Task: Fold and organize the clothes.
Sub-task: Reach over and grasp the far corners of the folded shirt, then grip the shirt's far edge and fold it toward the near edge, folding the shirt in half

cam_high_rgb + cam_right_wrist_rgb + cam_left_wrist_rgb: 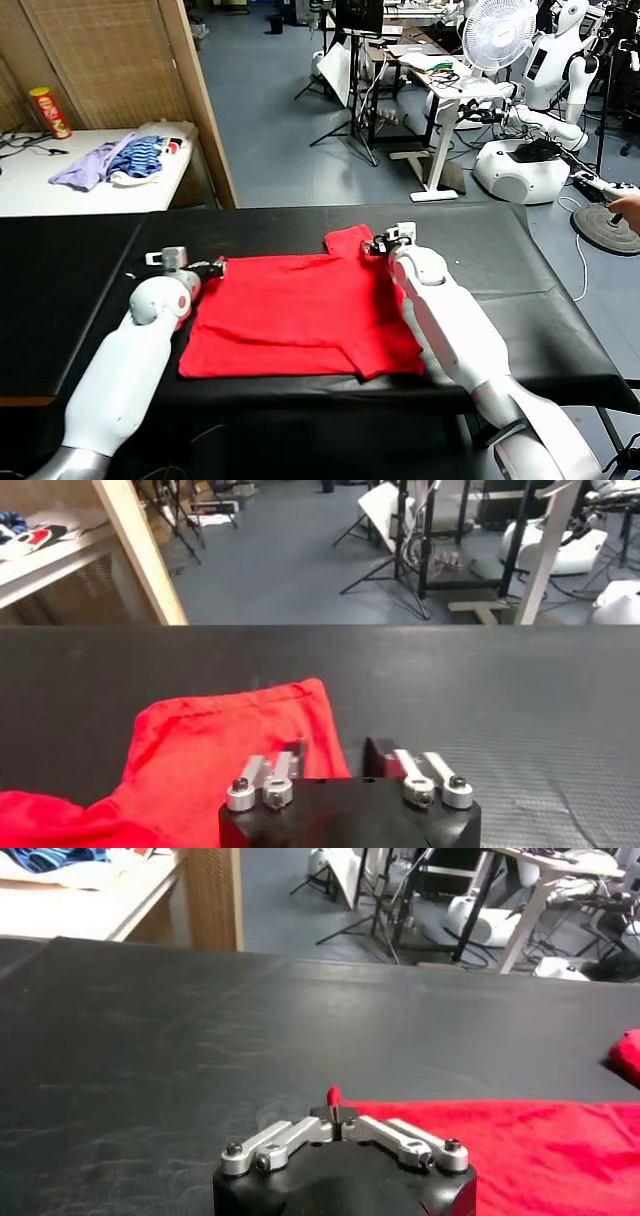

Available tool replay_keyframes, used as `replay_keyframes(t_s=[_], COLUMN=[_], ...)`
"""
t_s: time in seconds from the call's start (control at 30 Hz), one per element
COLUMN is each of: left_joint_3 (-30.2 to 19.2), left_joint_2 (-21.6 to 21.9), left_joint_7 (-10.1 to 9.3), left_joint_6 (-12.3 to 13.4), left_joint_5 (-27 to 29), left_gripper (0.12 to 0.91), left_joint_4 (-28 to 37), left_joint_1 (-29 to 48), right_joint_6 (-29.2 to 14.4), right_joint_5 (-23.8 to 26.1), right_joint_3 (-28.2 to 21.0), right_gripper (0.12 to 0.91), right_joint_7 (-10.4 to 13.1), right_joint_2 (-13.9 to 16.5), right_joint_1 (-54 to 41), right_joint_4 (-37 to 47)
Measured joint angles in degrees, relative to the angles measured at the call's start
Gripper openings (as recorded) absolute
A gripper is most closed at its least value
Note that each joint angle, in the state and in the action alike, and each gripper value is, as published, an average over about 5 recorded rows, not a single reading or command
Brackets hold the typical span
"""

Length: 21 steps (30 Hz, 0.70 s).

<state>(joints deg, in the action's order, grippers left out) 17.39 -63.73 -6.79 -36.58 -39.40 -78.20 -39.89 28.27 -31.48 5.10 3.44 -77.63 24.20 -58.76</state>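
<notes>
Pinching red T-shirt [300, 315] edges, left tool closed, right tool still closing.

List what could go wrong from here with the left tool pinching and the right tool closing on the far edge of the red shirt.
1. The left tool holds only a tiny tuft of the red T-shirt at its far left corner; it may slip out on lifting.
2. The right tool is still closing at the edge of the right sleeve; how much cloth it will hold is unclear, so the fold could go uneven.
3. The near hem lies by the black table edge and could drag off.
</notes>
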Motion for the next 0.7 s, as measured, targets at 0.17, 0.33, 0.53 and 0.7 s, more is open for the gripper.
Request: replay_keyframes(t_s=[0.17, 0.33, 0.53, 0.7], left_joint_3=[0.6, 1.9, 3.8, 5.8], left_joint_2=[0.2, 0.5, 2.0, 3.8], left_joint_7=[0.26, 0.14, -0.40, -1.79], left_joint_6=[1.0, 1.9, 2.3, 2.4], left_joint_5=[0.2, 0.9, 1.0, 0.8], left_gripper=[0.128, 0.128, 0.128, 0.128], left_joint_4=[-1.1, -3.6, -9.7, -17.0], left_joint_1=[-0.7, -2.3, -5.8, -10.8], right_joint_6=[-3.3, -2.6, 1.0, 3.9], right_joint_5=[-1.2, -3.9, -7.2, -9.6], right_joint_3=[1.5, 3.4, 5.7, 7.7], right_gripper=[0.123, 0.123, 0.123, 0.123], right_joint_7=[-0.5, -0.5, 0.5, 1.8], right_joint_2=[1.2, 3.6, 8.2, 11.8], right_joint_1=[2.0, 5.7, 12.3, 18.4], right_joint_4=[-3.4, -11.1, -24.0, -33.2])
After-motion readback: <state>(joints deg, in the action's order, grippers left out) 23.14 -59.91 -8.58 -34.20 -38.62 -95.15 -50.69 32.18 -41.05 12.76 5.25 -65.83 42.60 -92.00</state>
